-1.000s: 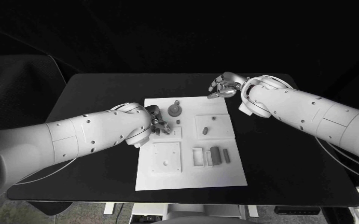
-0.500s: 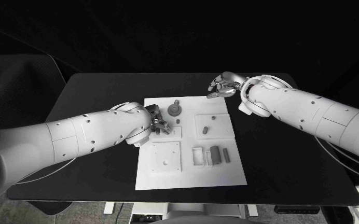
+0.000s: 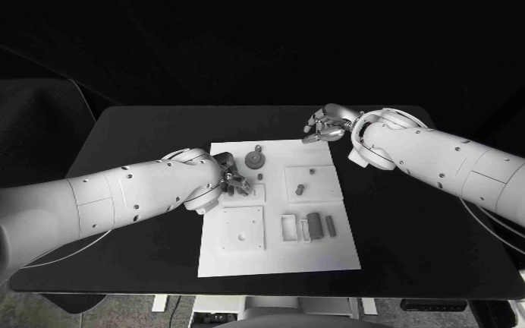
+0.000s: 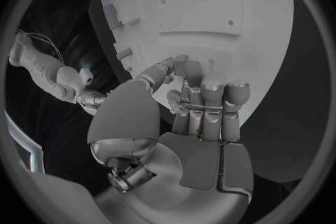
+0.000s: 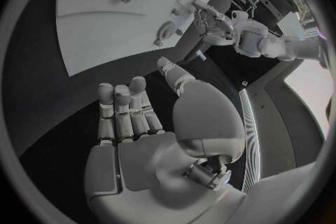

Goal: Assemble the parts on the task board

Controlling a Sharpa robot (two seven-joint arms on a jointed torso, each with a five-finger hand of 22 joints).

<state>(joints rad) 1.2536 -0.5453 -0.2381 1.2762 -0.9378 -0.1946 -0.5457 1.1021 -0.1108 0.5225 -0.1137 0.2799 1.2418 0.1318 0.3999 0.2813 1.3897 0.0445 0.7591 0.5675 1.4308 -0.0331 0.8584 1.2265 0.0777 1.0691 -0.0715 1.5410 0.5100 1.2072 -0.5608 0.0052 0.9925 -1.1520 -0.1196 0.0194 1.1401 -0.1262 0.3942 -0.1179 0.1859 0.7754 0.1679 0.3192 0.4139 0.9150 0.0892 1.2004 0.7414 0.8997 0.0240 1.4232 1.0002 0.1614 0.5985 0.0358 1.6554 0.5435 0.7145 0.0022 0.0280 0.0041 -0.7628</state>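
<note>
- Setting: a black table (image 3: 143, 134) in a dark room, with the white task board (image 3: 279, 256) lying flat at its middle.
- Left hand (image 3: 231, 178): poised over the board's left margin, fingers curled down together toward the plate. The left wrist view shows the fingertips (image 4: 203, 88) close to the white surface with a small dark piece among them; whether it is pinched or merely touched cannot be told.
- Right hand (image 3: 324, 127): hovers off the board's far right corner, above bare table. In the right wrist view its fingers (image 5: 122, 106) are extended and loosely apart, holding nothing.
- Parts: a round grey part with an upright stem (image 3: 255, 161) stands just beyond the left hand's fingertips, toward the board's far edge. A short peg (image 3: 300, 190) lies on a raised square further out, between the two hands. Two oblong grey parts (image 3: 315, 225) lie side by side near the robot, long axes running from the near edge to the far edge.
- Governing relation (judgement): the left hand is the nearer to the round part and to the small square seat beside it, so the fitting step probably falls to it; the right hand lies well apart from every part.
- Risk (judgement): the curled left fingers hide their own contact point, so alignment there is hard to confirm.
</note>
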